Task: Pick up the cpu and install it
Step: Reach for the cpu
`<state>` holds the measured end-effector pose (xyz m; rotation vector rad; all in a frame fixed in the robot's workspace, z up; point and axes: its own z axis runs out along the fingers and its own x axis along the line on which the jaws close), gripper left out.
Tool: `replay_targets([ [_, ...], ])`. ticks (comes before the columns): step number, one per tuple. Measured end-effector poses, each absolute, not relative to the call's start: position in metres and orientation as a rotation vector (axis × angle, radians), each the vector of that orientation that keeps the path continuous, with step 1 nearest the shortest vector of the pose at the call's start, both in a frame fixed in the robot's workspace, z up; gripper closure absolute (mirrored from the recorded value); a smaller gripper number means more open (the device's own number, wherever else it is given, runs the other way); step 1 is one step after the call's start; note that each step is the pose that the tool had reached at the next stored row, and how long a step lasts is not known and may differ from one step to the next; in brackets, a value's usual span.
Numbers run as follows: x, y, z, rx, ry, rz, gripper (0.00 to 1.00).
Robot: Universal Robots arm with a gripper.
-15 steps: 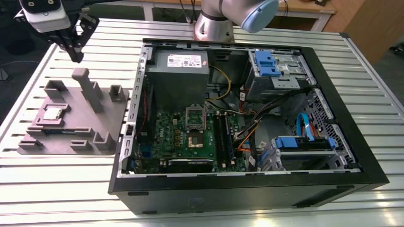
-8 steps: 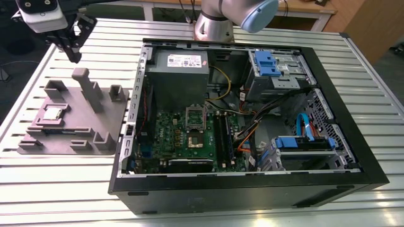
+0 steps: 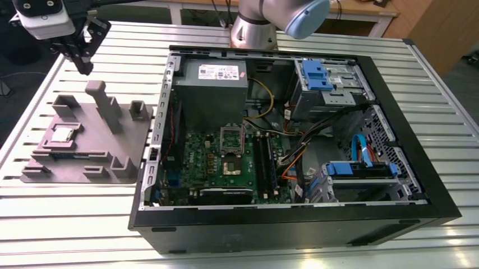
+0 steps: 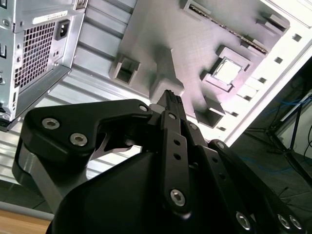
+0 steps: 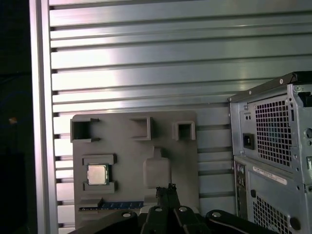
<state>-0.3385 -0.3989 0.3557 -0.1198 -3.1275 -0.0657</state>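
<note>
Jaws closed, tips together, nothing between them, seen in both wrist views. Gripper (image 3: 84, 68) hangs above the bench (image 3: 60, 224) past the far edge of the tray (image 3: 123, 140), at the exterior view's left, well apart from the cpu and touching nothing.

Cpu (image 3: 64, 134) lies flat, metal top up, in a shallow seat on the tray, on that tray's left part in the exterior view. Not yet lifted. In the first wrist view the cpu (image 5: 97, 174) has raised lips against two opposite sides; the other two sides look open.

Handling, as judged:
- Light, thin, stiff; no flex expected.
- Polished top likely slick, little for pads to bite on.
- Underside not visible; contacts there would be delicate, so no dragging or tilting it in the seat.
- Take hold by the two open edges, jaws straddling it from above, low on the rim. It is thin, so there is little edge to catch.

Counts:
- cpu: one.
- tray: one, grey, with several upright blocks.
- Hollow square pockets along one tray edge, first wrist view: three.
- computer case (image 3: 299, 218): one, side off, just right of the tray in the exterior view.
- socket (image 3: 232, 162) on the green board: one, nothing shiny seated in it.
- gripper: one.
</note>
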Motion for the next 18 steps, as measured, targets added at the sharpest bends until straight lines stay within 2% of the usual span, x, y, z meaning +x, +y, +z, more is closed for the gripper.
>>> replay_targets([
  [18, -0.36, -0.399, 0.352, -0.12, -3.116, -0.065, 0.9],
])
